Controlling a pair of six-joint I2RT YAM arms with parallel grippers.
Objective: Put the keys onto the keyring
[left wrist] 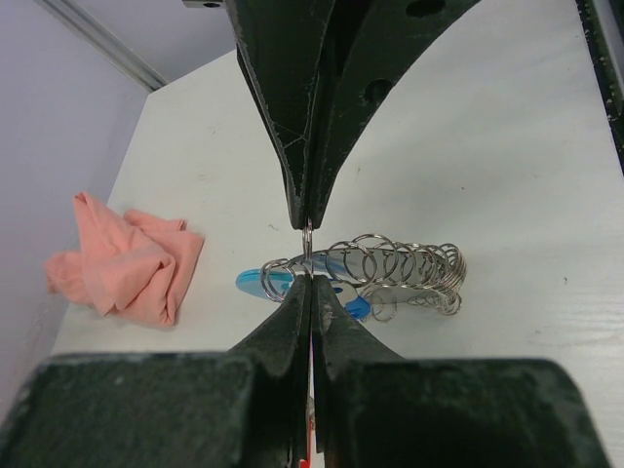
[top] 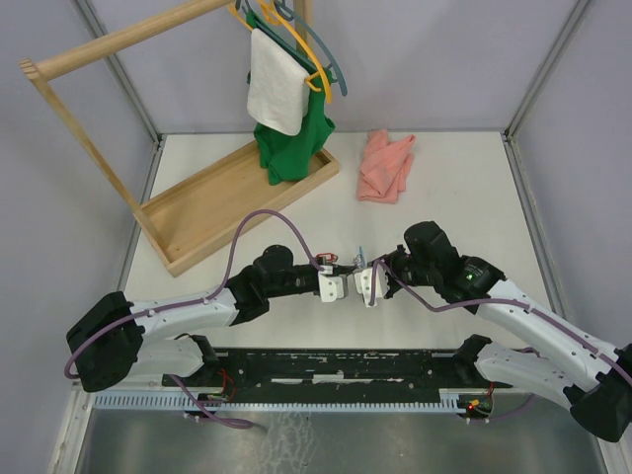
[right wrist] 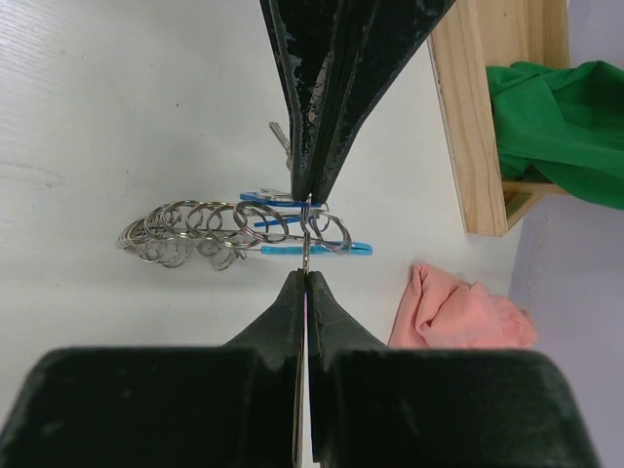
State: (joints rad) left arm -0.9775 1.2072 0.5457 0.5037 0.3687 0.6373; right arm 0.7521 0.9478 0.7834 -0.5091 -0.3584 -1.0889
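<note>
Steel meets steel at mid-tabletop (top: 464, 188): left pincer (left wrist: 308, 255) pinches a thin ring (left wrist: 307, 232), and right pincer (right wrist: 306, 242) pinches thin metal at the keyring (left wrist: 405, 268) beside blue-tagged keys (right wrist: 336, 249). Threading seems to be in hand; next, the ring must slip onto the coil. Beyond, green cloth (top: 286, 148) hangs down to the rack's tray (top: 212, 222).

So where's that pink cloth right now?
In the top view the pink cloth lies crumpled at the far back, right of centre, beside the wooden rack.
</note>
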